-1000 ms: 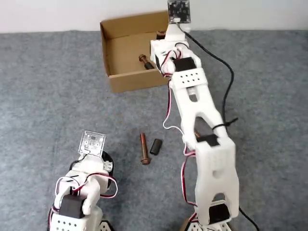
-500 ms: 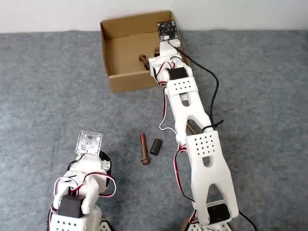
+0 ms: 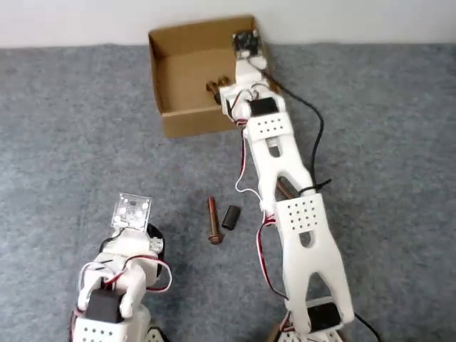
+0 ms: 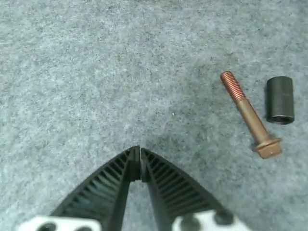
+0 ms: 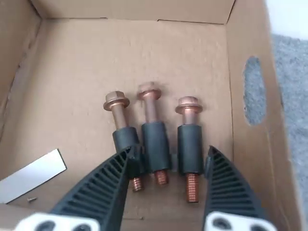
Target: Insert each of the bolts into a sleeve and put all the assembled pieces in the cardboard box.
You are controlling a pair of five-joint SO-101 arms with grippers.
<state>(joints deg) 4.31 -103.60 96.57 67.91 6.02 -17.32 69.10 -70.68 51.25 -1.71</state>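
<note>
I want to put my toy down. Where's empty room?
Bare: the brown cardboard box's floor beside its left wall, and grey carpet between box and left arm. Crowded: the box's right side with three sleeved copper bolts, and around the loose copper bolt and black sleeve.

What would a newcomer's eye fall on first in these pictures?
Three sleeved bolts lie side by side in the cardboard box, the right gripper open above them. Out on the grey table, one bare bolt and a black sleeve lie apart, ahead of the shut left gripper.
</note>
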